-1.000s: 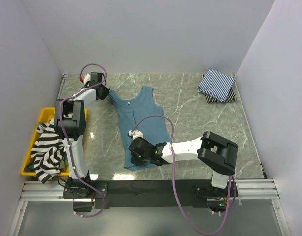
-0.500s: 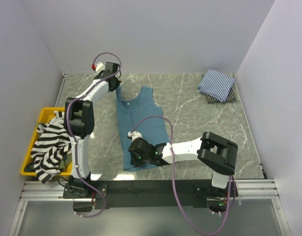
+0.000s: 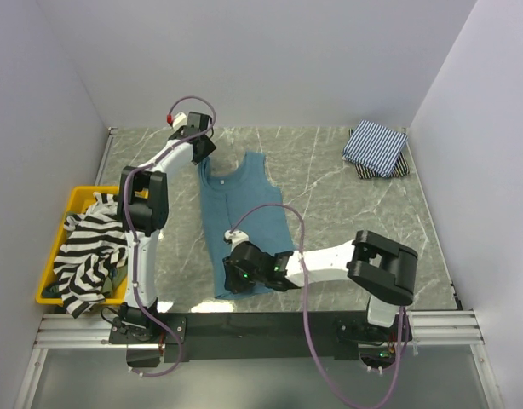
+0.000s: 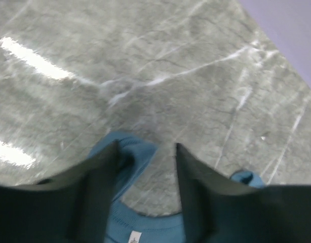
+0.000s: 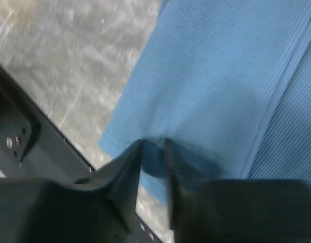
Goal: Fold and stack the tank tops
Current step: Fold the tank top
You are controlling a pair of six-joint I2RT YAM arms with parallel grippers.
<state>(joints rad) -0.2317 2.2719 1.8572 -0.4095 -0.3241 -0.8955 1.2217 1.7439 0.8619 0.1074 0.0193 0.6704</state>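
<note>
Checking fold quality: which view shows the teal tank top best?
Top external: the teal tank top shows almost whole, spread flat. Left wrist shows only a strap and the neckline; right wrist only a hem corner.

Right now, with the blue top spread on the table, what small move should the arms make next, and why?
Probably lift the left gripper straight up. Its jaws stand open over the curled-up shoulder strap of the teal tank top, so nothing is held there. The right gripper sits at the bottom hem, jaws only narrowly apart.
</note>
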